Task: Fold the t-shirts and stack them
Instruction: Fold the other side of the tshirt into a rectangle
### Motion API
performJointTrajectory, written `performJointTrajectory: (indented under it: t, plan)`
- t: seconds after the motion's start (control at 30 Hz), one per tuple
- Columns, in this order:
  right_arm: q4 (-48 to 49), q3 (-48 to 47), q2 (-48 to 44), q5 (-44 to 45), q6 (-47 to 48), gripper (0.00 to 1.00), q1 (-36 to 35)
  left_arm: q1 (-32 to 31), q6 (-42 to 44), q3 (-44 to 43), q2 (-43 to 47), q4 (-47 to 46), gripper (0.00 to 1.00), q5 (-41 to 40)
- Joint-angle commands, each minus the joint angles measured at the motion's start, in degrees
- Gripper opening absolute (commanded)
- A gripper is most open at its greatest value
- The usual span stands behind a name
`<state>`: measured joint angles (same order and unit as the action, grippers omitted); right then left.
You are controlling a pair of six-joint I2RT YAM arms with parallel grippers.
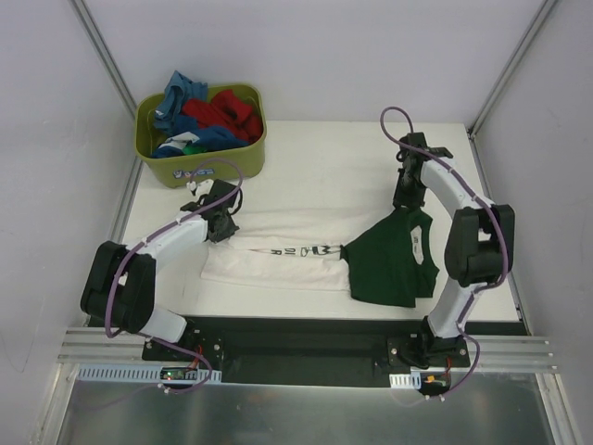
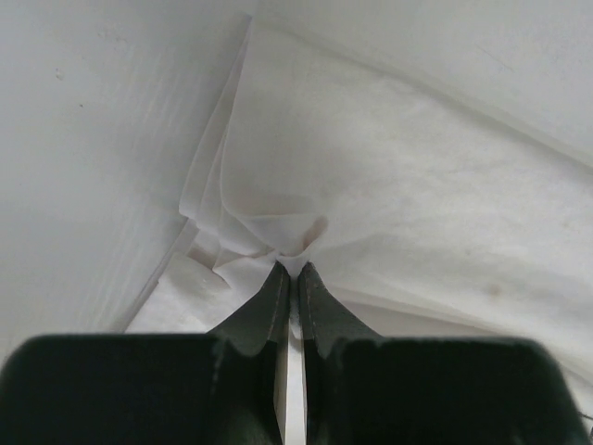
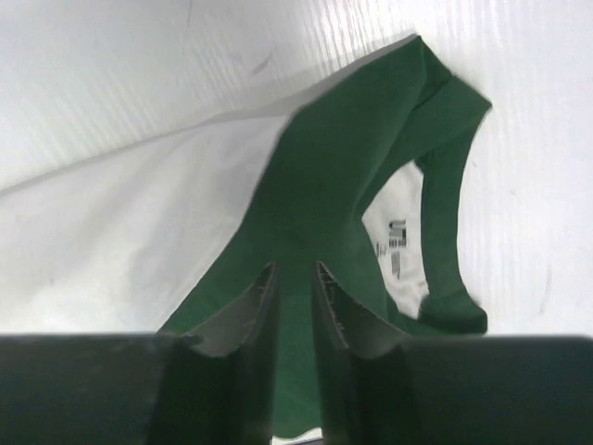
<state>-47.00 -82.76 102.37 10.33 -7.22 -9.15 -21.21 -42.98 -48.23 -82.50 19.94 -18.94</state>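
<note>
The cream t-shirt [image 1: 278,255] with dark green sleeves and collar lies stretched across the table, its black print partly showing. My left gripper [image 1: 220,227] is at its left end, shut on a bunched pinch of cream cloth [image 2: 389,185], which puckers at the left gripper's [image 2: 294,269] tips. My right gripper [image 1: 408,206] is at the green end, where the cloth rises to a peak at it. In the right wrist view the green cloth [image 3: 343,158] runs between the right gripper's [image 3: 296,269] narrowly spaced fingers, and the collar with its label lies to the right.
An olive-green tub [image 1: 213,165] stands at the back left, just behind my left gripper. It holds crumpled blue [image 1: 181,93], red [image 1: 222,113] and green [image 1: 190,146] t-shirts. White walls close in the table on three sides.
</note>
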Motion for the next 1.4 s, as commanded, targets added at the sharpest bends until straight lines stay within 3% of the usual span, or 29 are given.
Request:
performJointTrajectory:
  t: [0.0, 0.13, 0.3, 0.5, 0.57, 0.67, 0.7, 0.8, 1.03, 1.27, 1.37]
  plan:
    - [-1.3, -5.1, 6.0, -0.6, 1.8, 0.33, 1.8, 2.0, 1.9, -4.1, -4.1, 0.1, 0.00, -3.3]
    - [1.1, -1.2, 1.3, -2.9, 2.0, 0.53, 1.9, 2.1, 2.4, -6.7, -6.3, 0.1, 0.00, -2.5]
    - [3.3, 8.1, -6.1, -5.0, 2.2, 0.57, 2.8, 2.1, 2.4, -7.4, -6.6, 0.1, 0.00, -2.6]
    - [4.9, 10.3, -3.1, -8.2, 2.0, 0.58, 3.4, 2.1, 3.1, -8.4, -6.3, 0.1, 0.00, -2.7]
    - [5.6, 9.9, -2.0, -9.8, 1.9, 0.56, 3.4, 2.1, 3.3, -8.8, -6.2, 0.1, 0.00, -2.9]
    - [6.0, 8.1, 0.5, -11.6, 1.3, 0.31, 3.8, 2.3, 3.3, -8.9, -5.8, 0.2, 0.00, -3.2]
    - [5.4, 7.5, 1.0, -11.2, 1.2, 0.17, 3.8, 2.4, 3.5, -8.9, -5.7, 0.2, 0.00, -3.3]
    - [3.4, 5.3, -0.1, -7.7, -0.1, 0.07, 3.8, 2.9, 3.5, -8.6, -5.6, 0.2, 0.00, -3.6]
    - [-6.3, -2.2, -0.2, 2.4, -1.6, 0.10, 4.1, 4.3, 3.7, -8.3, -6.4, 0.2, 0.00, -3.7]
    - [-4.3, -5.9, 4.8, 0.0, 1.3, 0.12, 4.1, 4.6, 3.8, -9.0, -8.0, 0.2, 0.00, -2.8]
    - [-4.0, -7.4, 7.2, -0.7, 1.7, 0.24, 4.1, 4.6, 4.2, -9.6, -9.2, 0.3, 0.00, -2.4]
